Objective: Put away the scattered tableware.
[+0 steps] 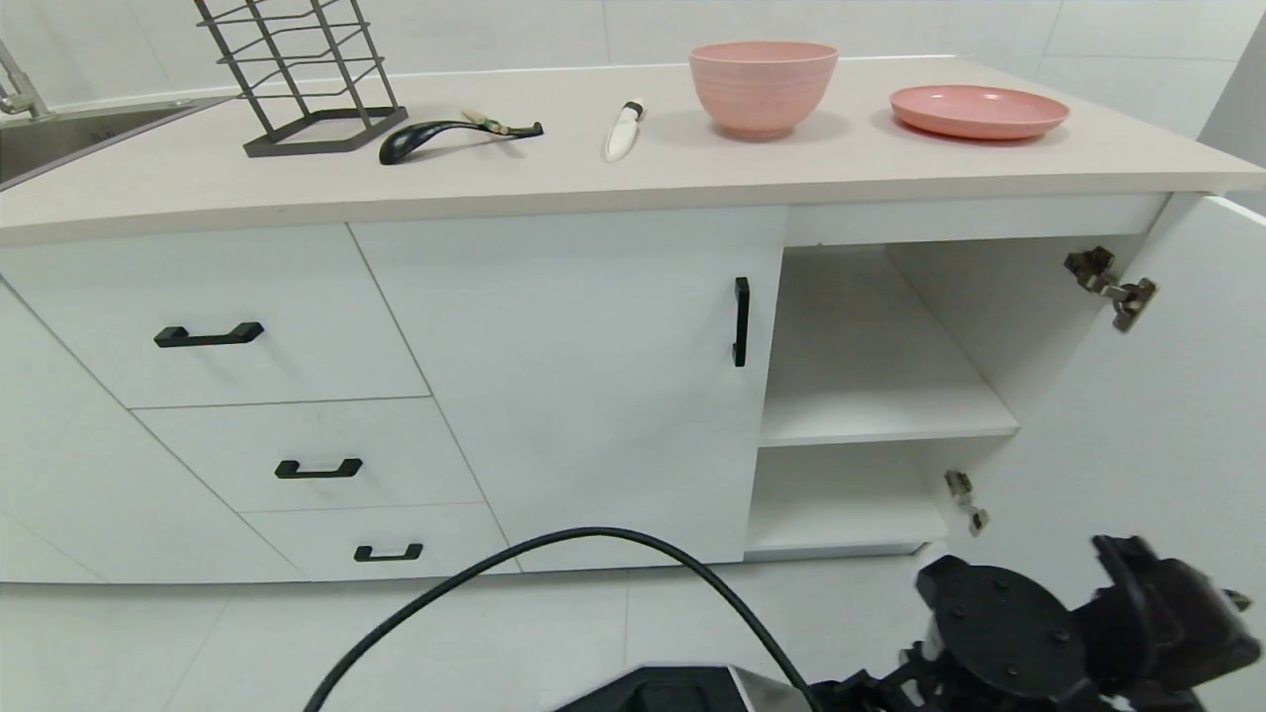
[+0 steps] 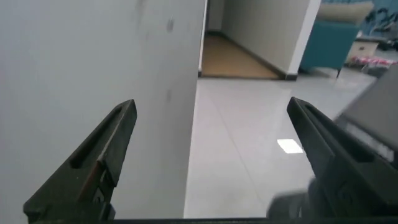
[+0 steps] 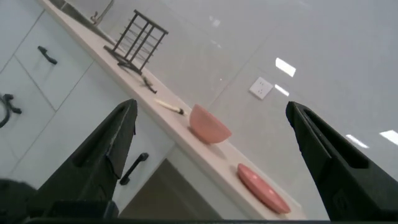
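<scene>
The left fingers (image 2: pixel 102 155) are spread wide with nothing between them. Past them are a white panel (image 2: pixel 93 62) and a shiny floor (image 2: pixel 249 143)

On the surface (image 1: pixel 593 183), a pink bowl (image 1: pixel 763 84) stands upright near the back. Far to the left of the bowl is a sink (image 1: pixel 59 133), cut off at the edge. Closer to the bowl, but well to its left, stands a black wire rack (image 1: pixel 307 89) with its top cut off. Next, left of the bowl, lies a black spoon (image 1: pixel 435 138). A small thing with a pale handle (image 1: pixel 485 121) lies across the spoon's handle, too small to tell what it is. Just left of the bowl lies a white tool (image 1: pixel 623 131) with a dark band; I cannot tell if it is a knife. Right of the bowl, near but not touching, sits a flat pink plate (image 1: pixel 977 111)

Below the bowl and to its right, a cupboard (image 1: pixel 870 346) is open, with a shelf (image 1: pixel 880 420) inside. Its door (image 1: pixel 1167 415) stands open farther right and is cut off at the edge

The right fingers (image 3: pixel 102 155) are spread wide too, holding nothing. They are low down, below the bowl, pointing up at it
</scene>
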